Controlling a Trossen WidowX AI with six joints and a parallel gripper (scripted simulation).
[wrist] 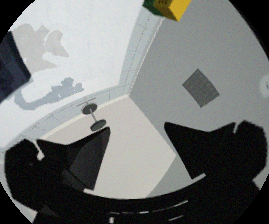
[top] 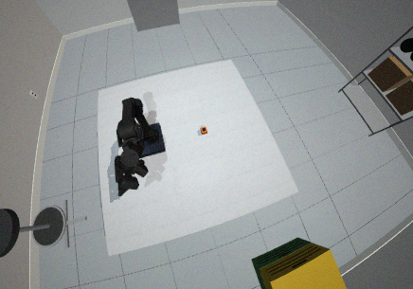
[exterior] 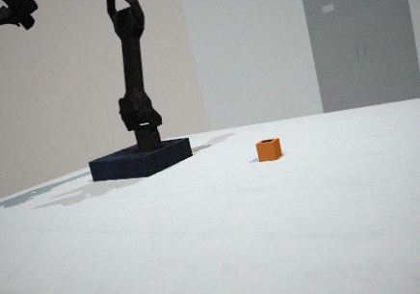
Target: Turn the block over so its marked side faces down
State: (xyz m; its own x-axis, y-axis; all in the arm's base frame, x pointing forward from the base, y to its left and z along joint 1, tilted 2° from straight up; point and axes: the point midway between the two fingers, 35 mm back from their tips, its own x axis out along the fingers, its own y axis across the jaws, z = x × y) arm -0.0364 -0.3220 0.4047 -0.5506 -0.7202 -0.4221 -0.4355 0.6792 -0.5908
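Note:
A small orange block rests flat on the white table. Its marked side, with a dark square, faces up in the top and exterior views. The block is not visible in the wrist view. My gripper is open, with nothing between its fingers in the wrist view. It is raised in the air on the far side of the arm's base from the block, well away from it. In the exterior view it is at the upper left edge.
The arm's dark blue base stands to the left of the block in the top and exterior views. Beyond the table are a yellow and green box, a shelf rack with brown boxes at the right, and a round-based stand at the left.

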